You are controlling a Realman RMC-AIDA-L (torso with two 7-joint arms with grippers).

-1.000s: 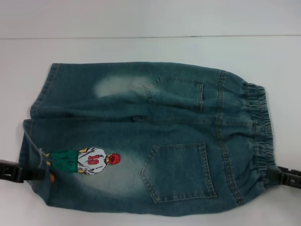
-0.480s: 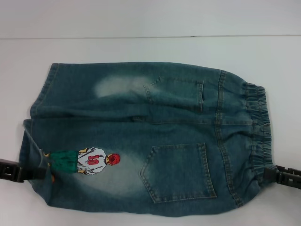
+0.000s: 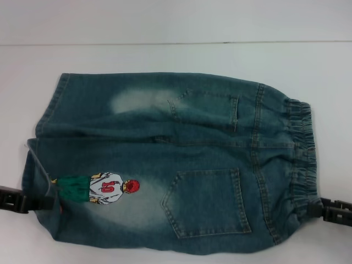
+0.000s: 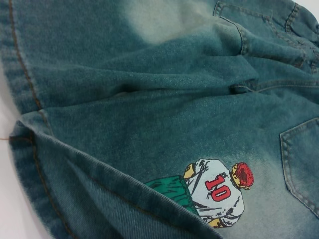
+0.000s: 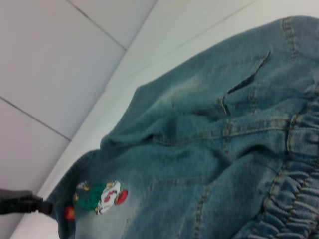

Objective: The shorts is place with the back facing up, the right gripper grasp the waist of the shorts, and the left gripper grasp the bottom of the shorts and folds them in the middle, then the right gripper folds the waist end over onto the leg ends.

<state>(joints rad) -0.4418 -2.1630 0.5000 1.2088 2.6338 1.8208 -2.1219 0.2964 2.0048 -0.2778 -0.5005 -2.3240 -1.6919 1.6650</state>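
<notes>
Blue denim shorts (image 3: 176, 159) lie flat on the white table with the back pockets up. Their elastic waist (image 3: 303, 154) is on the right and the leg hems (image 3: 41, 137) are on the left. A printed figure numbered 10 (image 3: 107, 188) marks the near leg. My left gripper (image 3: 49, 201) is shut on the near leg's hem, which is slightly raised and folded in the left wrist view (image 4: 60, 164). At the near corner of the waist, my right gripper (image 3: 314, 210) is open at the waistband. The right wrist view shows the waistband (image 5: 294, 199) close up and the left gripper (image 5: 30, 204) far off.
The white table (image 3: 165, 55) reaches past the shorts to its far edge (image 3: 165, 43), with a pale wall behind it. The shorts' near edge lies close to the bottom of the head view.
My right gripper has shifted a little nearer to me, and the near waist corner has moved with it. The left gripper has barely moved.
</notes>
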